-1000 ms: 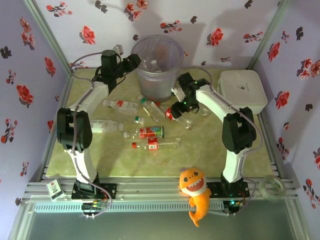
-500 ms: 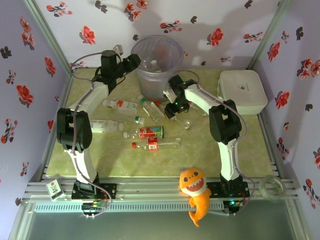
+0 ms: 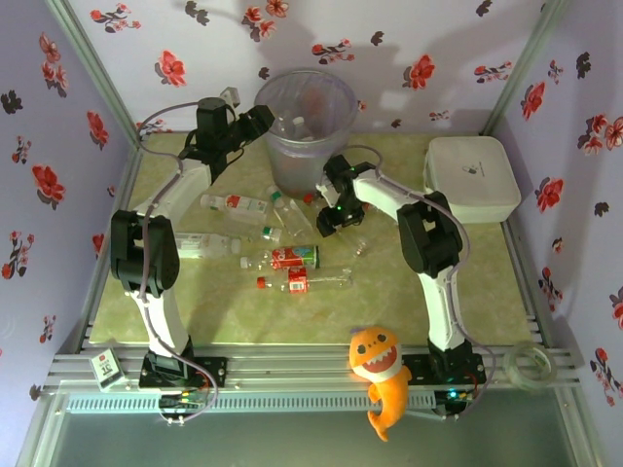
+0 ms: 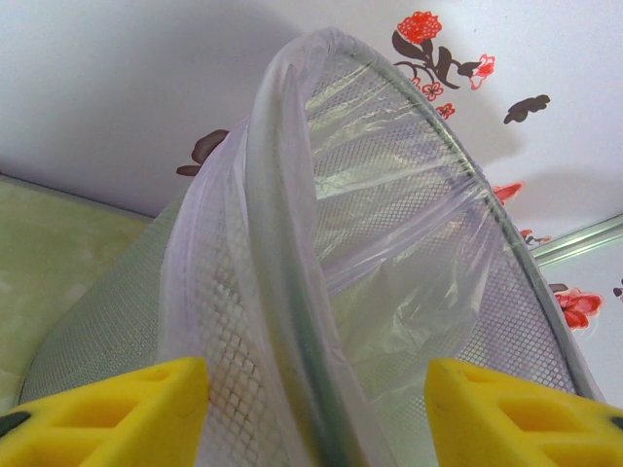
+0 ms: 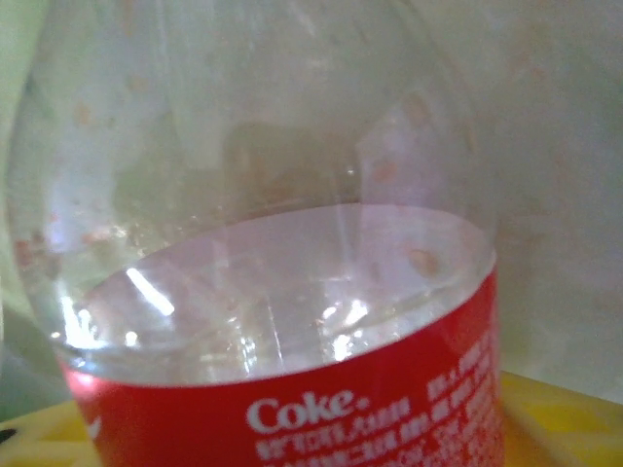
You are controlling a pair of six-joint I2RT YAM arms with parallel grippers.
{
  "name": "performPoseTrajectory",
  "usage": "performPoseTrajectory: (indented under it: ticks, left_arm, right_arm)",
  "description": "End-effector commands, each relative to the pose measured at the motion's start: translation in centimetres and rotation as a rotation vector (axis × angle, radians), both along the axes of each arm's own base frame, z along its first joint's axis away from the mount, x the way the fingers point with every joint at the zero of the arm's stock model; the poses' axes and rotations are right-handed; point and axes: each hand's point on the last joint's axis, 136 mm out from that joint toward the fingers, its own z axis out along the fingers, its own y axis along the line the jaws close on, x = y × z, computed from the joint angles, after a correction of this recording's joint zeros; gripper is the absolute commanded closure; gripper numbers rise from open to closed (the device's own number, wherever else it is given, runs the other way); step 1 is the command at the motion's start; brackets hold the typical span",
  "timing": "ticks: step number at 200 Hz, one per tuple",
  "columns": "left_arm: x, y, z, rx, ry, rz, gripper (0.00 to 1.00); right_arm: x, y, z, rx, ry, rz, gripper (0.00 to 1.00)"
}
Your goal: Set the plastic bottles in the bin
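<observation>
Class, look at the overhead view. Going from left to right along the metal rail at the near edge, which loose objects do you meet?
small white device → orange toy fish → roll of clear tape

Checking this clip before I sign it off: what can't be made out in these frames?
- Right wrist view: the Coke bottle is so close that its cap and base are cut off; whether the right hand grips it is unclear.
- Top view: the translucent wall of the bin blurs the bottles inside; their count is unclear.
- Left wrist view: the plastic liner hides the bin's floor.
</observation>
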Motion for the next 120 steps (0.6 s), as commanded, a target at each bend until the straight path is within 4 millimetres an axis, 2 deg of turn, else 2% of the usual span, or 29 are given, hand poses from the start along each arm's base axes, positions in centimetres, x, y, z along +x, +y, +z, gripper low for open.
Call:
performPoseTrajectory:
  ticks: [1, 57, 101, 120]
  left_arm:
    - [-1.1, 0.2, -5.5, 0.065, 0.147, -0.019, 0.39]
    - [-1.0, 0.3, -5.6, 0.064, 0.144, -0.019, 0.39]
    - [-0.9, 0.2, -5.4, 0.065, 0.142, -0.019, 0.39]
    - [-0.8, 0.2, -5.4, 0.066, 0.141, -0.021, 0.39]
  right_arm:
    - [0.1, -0.1, -0.7, -0.021, -0.007, -0.033, 0.37]
    - [-1.1, -1.0, 2.9, -0.013, -0.049, -0.002, 0.42]
    - [-3.2, -2.7, 7.1, -0.006, -0.092, 0.028, 0.46]
    - [-4.3, -3.1, 9.1, 0.028, -0.099, 0.056, 0.52]
